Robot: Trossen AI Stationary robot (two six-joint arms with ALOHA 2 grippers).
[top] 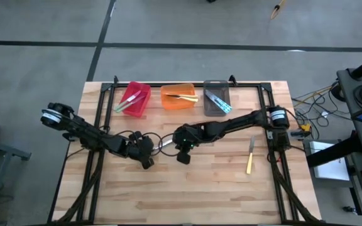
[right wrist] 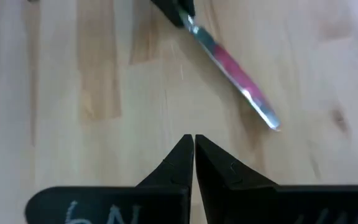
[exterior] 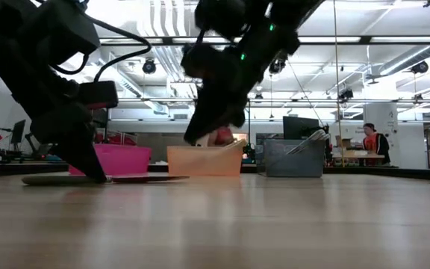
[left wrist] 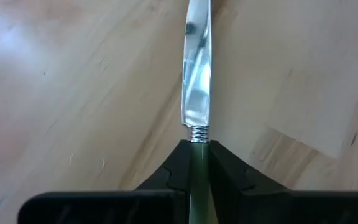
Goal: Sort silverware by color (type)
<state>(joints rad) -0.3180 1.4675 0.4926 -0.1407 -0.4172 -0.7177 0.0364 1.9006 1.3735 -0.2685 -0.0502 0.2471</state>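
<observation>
A knife with a green handle and a silver blade (left wrist: 196, 68) lies on the wooden table left of centre, and my left gripper (top: 144, 152) is shut on it. The blade (right wrist: 235, 71) also shows in the right wrist view, pointing toward my right gripper. My right gripper (top: 182, 154) hangs shut and empty just to the right, above the table (exterior: 200, 134). A pale yellow-handled utensil (top: 250, 157) lies flat on the table's right side. My left gripper pinches the knife's green handle (left wrist: 199, 163) between its two fingers, just behind the ridged collar at the blade end. The fingers slant down from the table's left and lie along the knife. The knife lies low and flat on the tabletop (exterior: 144, 178).
Three bins stand in a row at the far edge: red (top: 134, 98) with green utensils, orange (top: 180, 96) with yellow ones, grey (top: 217, 97) with light blue ones. Bare wood fills the near half. A person is in the room behind.
</observation>
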